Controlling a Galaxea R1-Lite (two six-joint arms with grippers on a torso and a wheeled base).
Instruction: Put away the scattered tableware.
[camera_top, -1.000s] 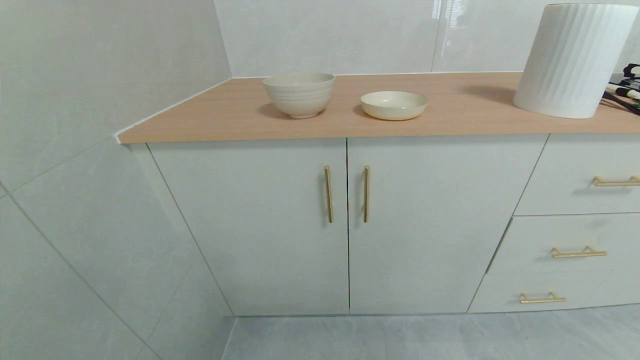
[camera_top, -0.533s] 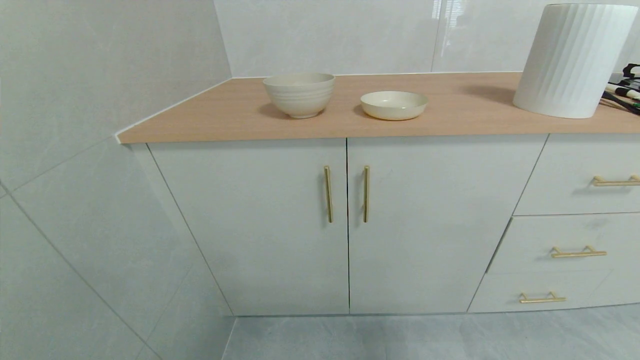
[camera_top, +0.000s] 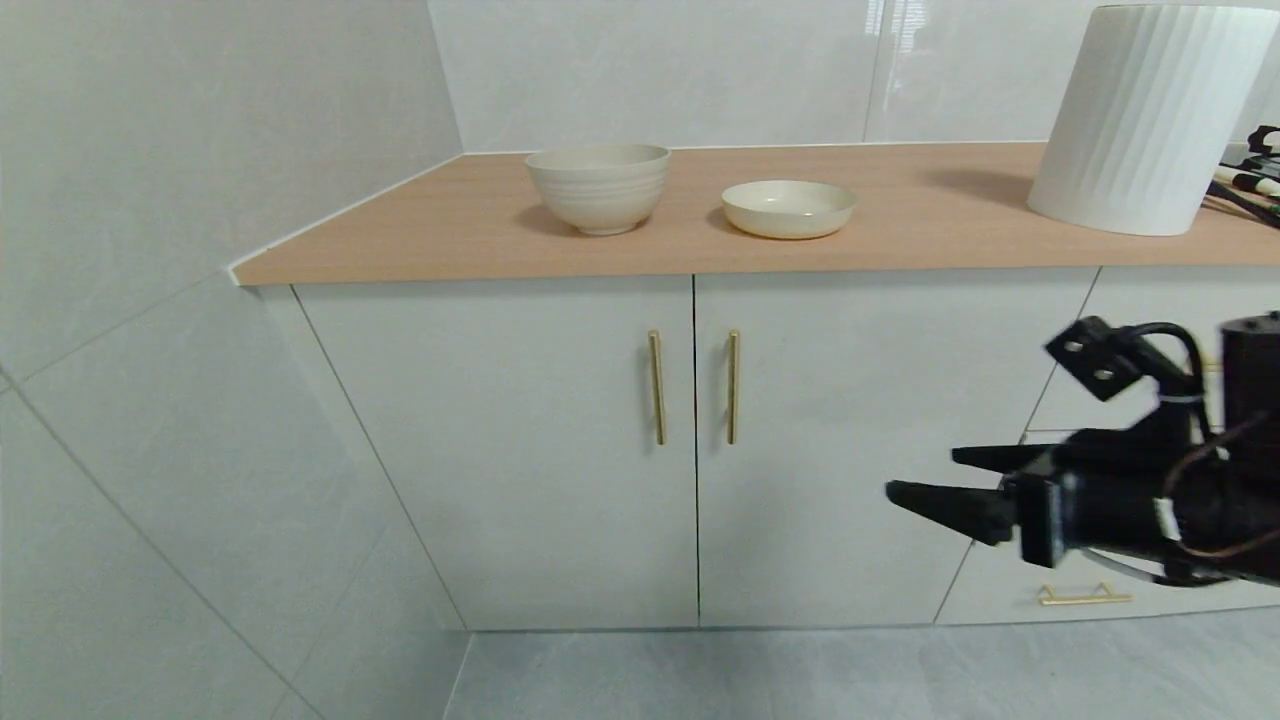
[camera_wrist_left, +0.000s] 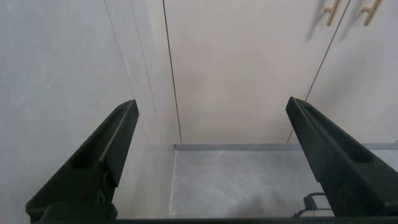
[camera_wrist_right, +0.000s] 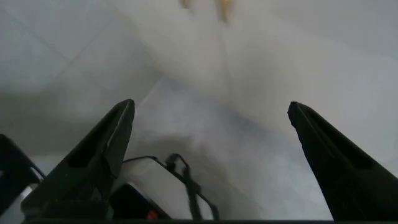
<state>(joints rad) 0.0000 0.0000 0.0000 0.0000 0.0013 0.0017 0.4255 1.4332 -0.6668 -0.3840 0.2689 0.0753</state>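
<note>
Head view has the tableware lying as it did a second ago: the deep bowl and the shallow dish stand apart on the worktop, above the two shut cabinet doors, and nothing touches either.

What is new is my right gripper. It has come into sight low on the right, in front of the drawers, below the worktop's edge and well apart from both dishes. Its jaws stand open and empty, pointing toward the right-hand door.

My left gripper is also spread wide with nothing in it, pointing about level toward the left-hand door from a distance.

I judge this to be the very start. Nothing is stowed yet, and I must either pull a door handle first or lift a dish.
</note>
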